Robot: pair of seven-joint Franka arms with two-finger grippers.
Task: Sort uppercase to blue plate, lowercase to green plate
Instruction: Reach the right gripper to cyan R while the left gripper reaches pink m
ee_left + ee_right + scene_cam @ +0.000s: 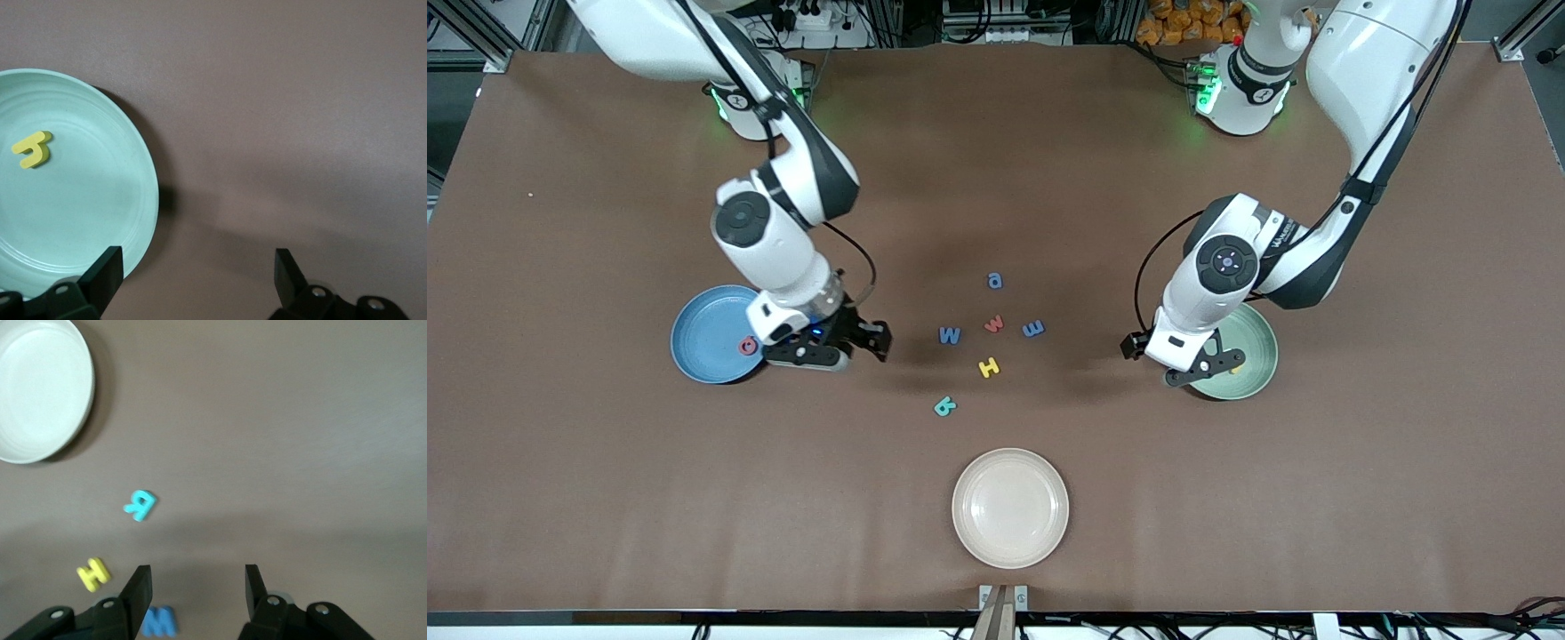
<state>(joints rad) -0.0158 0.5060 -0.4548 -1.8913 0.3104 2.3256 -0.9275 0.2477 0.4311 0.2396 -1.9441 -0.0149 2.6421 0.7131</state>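
Right gripper (845, 347): jaws parted, holding nothing, hanging beside the blue plate's rim toward the table's middle.
Left gripper (1183, 360): spread wide, empty, at the green plate's edge.
Table (560, 444): brown, carrying everything.
Cream-white plate (1009, 507): near the camera-side edge, bare.
Blue plate (707, 333): toward the right arm's end, holding the red capital (748, 346).
Green plate (1249, 351): toward the left arm's end, holding the yellow h (32, 149).
Loose letters (all mid-table): blue W (950, 335), yellow H (988, 366), teal R (945, 407), blue a (995, 281), red w (993, 324), blue m (1033, 328).

yellow H (988, 366), blue W (950, 335), teal R (945, 407), loose on table (605, 498)
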